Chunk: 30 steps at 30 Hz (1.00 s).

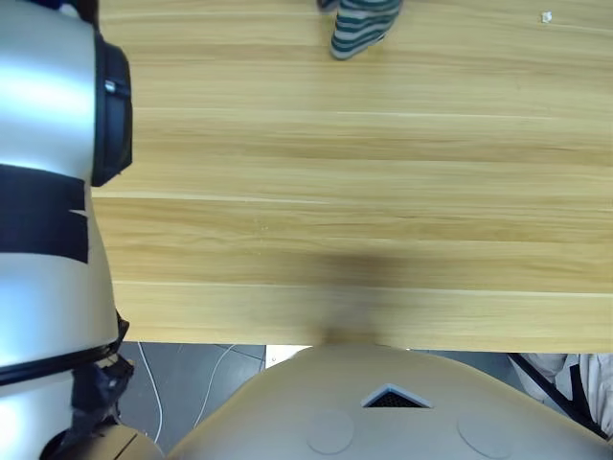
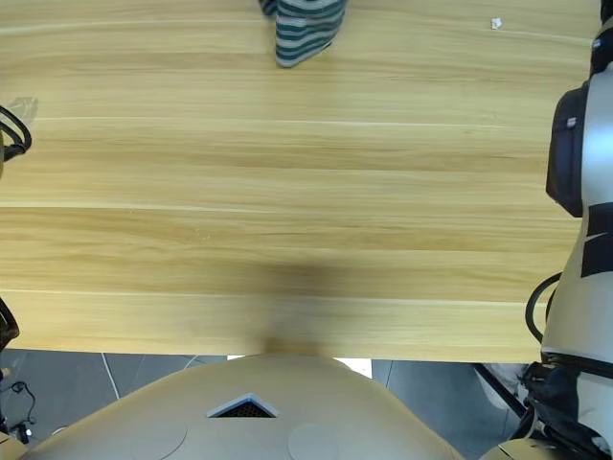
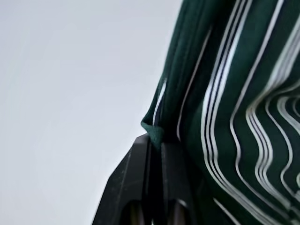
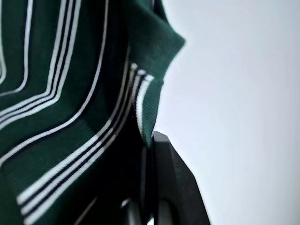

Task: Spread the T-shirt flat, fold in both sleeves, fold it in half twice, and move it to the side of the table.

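Shirt [image 1: 362,27] dangles at top centre, left fingers [image 3: 126,187] and right fingers [image 4: 171,187] both pinched on it; you'd best lay it hem-first on the desk [image 1: 335,192].

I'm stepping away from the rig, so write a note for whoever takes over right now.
Left end effector: shut on a fold of the T-shirt.
Right end effector: shut on a ribbed edge of it.
A bunched end of the shirt shows over the far part of the table.
Done: shirt gripped, not yet flat.
Left: spread flat, fold both sleeves, halve twice, move aside.
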Tool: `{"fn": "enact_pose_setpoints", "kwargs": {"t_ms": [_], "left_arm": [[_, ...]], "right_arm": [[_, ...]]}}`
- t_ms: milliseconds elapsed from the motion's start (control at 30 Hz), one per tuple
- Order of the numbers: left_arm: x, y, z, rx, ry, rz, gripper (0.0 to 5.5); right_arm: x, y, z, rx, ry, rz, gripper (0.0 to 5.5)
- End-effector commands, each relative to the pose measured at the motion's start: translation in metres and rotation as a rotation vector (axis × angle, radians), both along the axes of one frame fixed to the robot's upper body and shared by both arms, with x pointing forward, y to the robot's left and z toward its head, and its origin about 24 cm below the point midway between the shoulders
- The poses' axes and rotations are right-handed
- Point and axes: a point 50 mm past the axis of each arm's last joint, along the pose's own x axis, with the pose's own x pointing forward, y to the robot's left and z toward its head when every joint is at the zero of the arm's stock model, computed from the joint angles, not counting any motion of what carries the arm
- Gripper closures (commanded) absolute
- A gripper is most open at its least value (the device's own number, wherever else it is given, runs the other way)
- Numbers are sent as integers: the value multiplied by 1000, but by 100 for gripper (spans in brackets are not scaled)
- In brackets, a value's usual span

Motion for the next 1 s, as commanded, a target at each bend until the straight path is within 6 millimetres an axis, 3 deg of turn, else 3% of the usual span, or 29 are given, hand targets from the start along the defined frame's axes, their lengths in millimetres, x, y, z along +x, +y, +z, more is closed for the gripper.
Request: {"fn": "enact_pose_setpoints", "kwargs": {"t_ms": [33,133,200,367,533,667,767,867,1000], "left_arm": [[-2,16,-77,172,284,-67,543],[-27,26,-153,257,509,-222,543],[-47,31,-170,233,555,-290,543],[-104,46,-164,224,549,-364,543],[-170,45,-154,309,564,-451,543],[-230,34,-182,396,733,-575,543],[-279,25,-205,485,906,-725,543],[-301,23,-208,504,986,-764,543],[-308,24,-210,507,1010,-761,543]], "right_arm": [[0,-5,-62,-72,204,40,546],[-13,-2,-125,-82,407,160,546],[-26,-3,-146,-48,468,256,546],[-60,-18,-164,12,525,399,546],[-116,-27,-171,-3,602,508,546],[-185,-14,-202,-115,937,678,546],[-220,-11,-206,-156,1170,705,546],[-235,-10,-202,-156,1305,701,546],[-238,-8,-203,-149,1360,686,546]]}}
